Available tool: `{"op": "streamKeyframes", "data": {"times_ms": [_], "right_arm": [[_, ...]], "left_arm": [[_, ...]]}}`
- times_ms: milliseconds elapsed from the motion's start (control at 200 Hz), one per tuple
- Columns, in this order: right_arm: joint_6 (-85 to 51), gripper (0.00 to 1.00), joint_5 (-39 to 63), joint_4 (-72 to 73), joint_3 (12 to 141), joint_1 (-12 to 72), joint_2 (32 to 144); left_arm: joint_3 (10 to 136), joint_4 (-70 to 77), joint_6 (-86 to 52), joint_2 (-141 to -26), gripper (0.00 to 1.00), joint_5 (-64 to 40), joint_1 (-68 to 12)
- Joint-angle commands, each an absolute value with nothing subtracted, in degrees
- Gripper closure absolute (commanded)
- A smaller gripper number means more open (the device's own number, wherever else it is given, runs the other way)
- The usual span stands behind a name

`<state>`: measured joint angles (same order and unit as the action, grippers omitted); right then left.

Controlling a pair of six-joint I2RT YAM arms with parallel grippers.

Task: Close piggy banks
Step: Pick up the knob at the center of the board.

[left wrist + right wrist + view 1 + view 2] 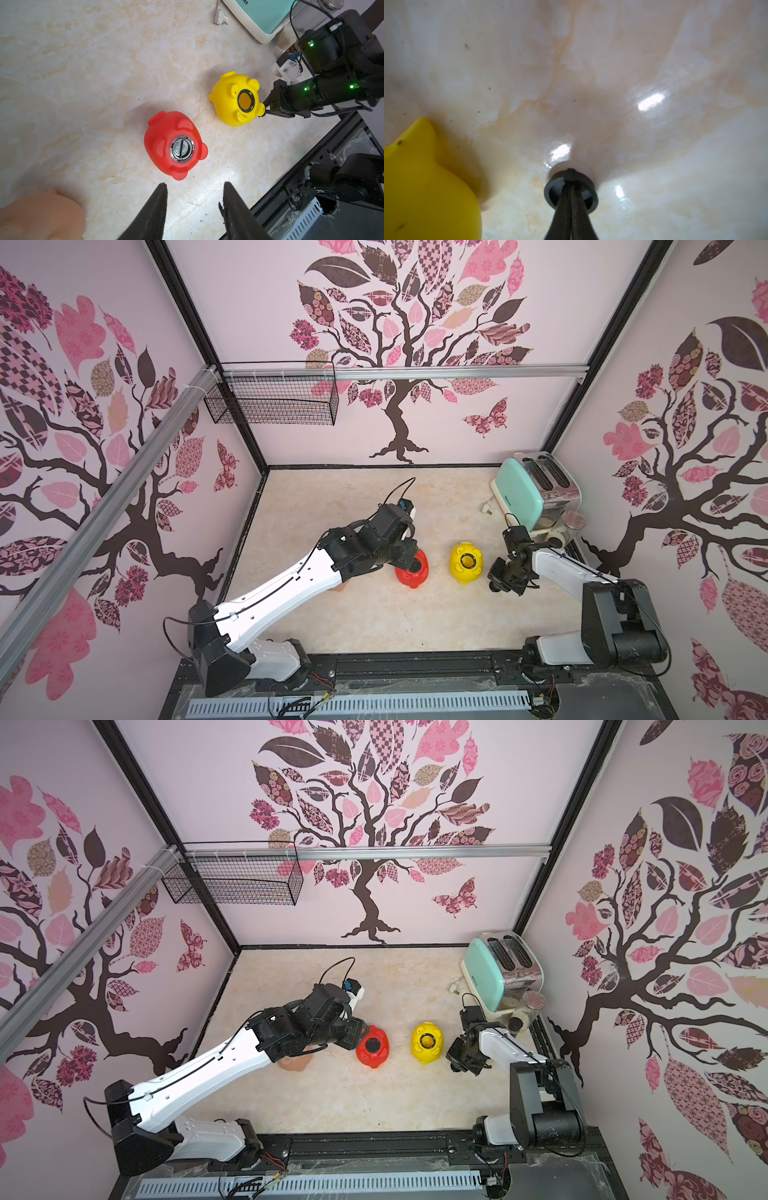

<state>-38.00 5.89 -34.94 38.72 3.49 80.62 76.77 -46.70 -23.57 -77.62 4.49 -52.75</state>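
Observation:
Three piggy banks lie belly up on the marble table. The red one (415, 572) (373, 1046) (166, 141) has a dark plug seated in its belly hole. The yellow one (466, 563) (428, 1042) (228, 104) (421, 182) has an open hole. The peach one (295, 1063) (41, 216) is mostly hidden under my left arm. My left gripper (195, 186) (360, 1036) hovers beside the red bank, open and empty. My right gripper (571, 187) (495, 585) points down just right of the yellow bank, shut on a black round plug (554, 187) that rests on the table.
A mint-green toaster (528, 489) stands at the back right with its loose power plug (486, 508) and small jars (572, 522) beside it. A wire basket (274, 402) hangs on the back wall. A black rail (415, 664) borders the front edge.

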Motion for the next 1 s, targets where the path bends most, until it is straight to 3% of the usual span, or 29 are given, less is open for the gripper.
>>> {"op": "streamKeyframes", "data": {"times_ms": [0,725,995], "right_arm": [[-36.9,1.00,-2.7,-35.1,36.8,3.2,83.1],[-29.9,1.00,-2.8,-47.0,51.8,3.2,72.5],[-23.6,1.00,0.7,-51.6,60.4,3.4,65.7]], "left_arm": [[76.8,-45.6,-22.5,-77.6,0.53,3.5,-52.6],[74.0,-42.9,-21.8,-78.5,0.53,2.3,-52.6],[76.9,-40.0,-19.9,-80.8,0.53,-7.4,-48.4]]}}
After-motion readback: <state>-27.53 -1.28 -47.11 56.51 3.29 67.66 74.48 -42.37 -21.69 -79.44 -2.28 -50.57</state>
